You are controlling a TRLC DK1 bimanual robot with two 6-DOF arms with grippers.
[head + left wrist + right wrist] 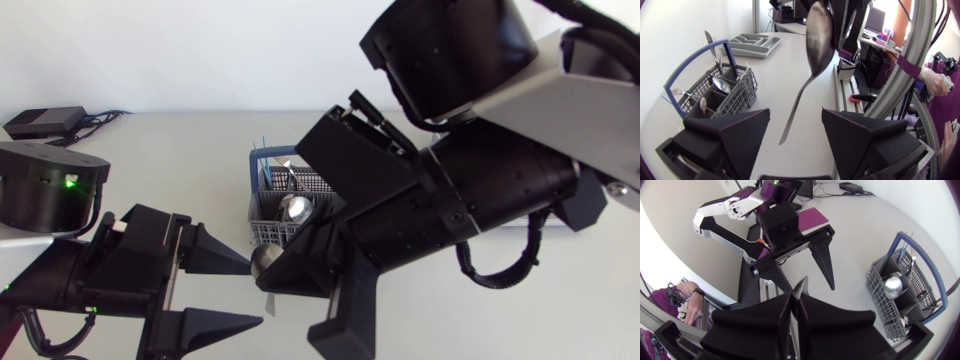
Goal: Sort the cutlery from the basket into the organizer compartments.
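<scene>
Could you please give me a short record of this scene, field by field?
left tool: open
right tool: shut on the spoon
spoon: bowl up, handle hanging between the left tool's fingers, touching neither
basket: holds more cutlery
organizer: on the table beyond the basket

Lighting is bright, even and diffuse. The white table (180,160) carries only faint, soft-edged shadows. In the left wrist view, the far background beyond the table stays clearly visible, and the spoon (819,35) shows a dull sheen. The black right gripper (796,297) reads as a dark mass, so surface detail is possibly lost. Straight lines bow toward both wrist views' edges.
</scene>
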